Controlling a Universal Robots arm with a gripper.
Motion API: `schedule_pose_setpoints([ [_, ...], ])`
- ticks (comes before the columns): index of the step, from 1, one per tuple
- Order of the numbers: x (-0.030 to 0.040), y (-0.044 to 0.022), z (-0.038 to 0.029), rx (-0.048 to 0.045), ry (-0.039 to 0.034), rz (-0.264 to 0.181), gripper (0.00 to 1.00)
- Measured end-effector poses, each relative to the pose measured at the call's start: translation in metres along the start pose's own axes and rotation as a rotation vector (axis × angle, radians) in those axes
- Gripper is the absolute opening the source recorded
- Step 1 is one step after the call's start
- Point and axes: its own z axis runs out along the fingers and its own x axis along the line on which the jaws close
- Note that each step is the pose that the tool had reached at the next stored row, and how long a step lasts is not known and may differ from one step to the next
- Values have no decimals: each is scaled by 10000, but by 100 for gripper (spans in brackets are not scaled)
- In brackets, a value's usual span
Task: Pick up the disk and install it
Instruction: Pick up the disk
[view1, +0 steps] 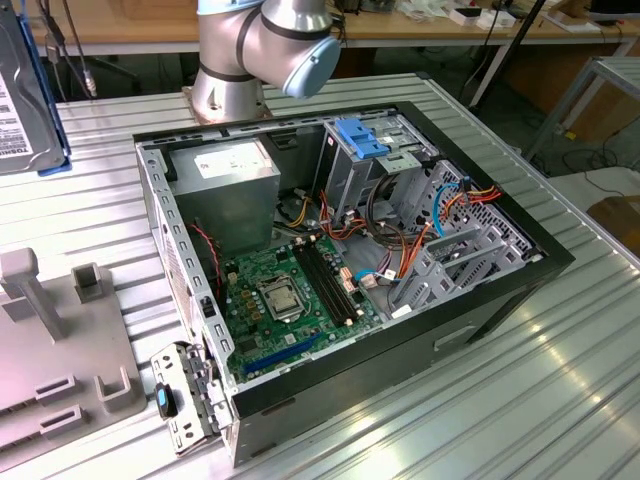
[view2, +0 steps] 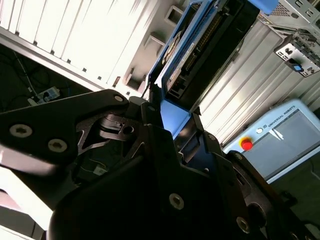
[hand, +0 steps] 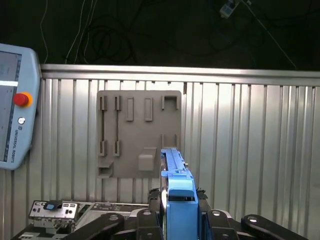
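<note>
I count one disk, one open computer case, one grey fixture plate, one teach pendant with one red button, and more than one table.

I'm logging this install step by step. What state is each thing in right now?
computer case: lying on its side, open, side panel off.
disk: held by the gripper, outside the computer case.
gripper: shut on the disk.
gray holder plate: lying flat on the ribbed table.
</note>
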Motion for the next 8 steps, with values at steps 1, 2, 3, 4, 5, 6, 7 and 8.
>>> schedule_pose_setpoints([
  [1, 1, -34, 4, 0, 0, 2, 37],
  [2, 2, -68, 7, -1, 1, 4, 37],
  [3, 4, -130, 14, 0, 0, 5, 37],
  [4, 5, -178, 19, 1, 0, 5, 37],
  [5, 6, -222, 22, -1, 0, 5, 37],
  [6, 8, -281, 26, 0, 0, 5, 37],
  [7, 9, -327, 29, 0, 0, 5, 37],
  [8, 11, -376, 33, 0, 0, 6, 37],
])
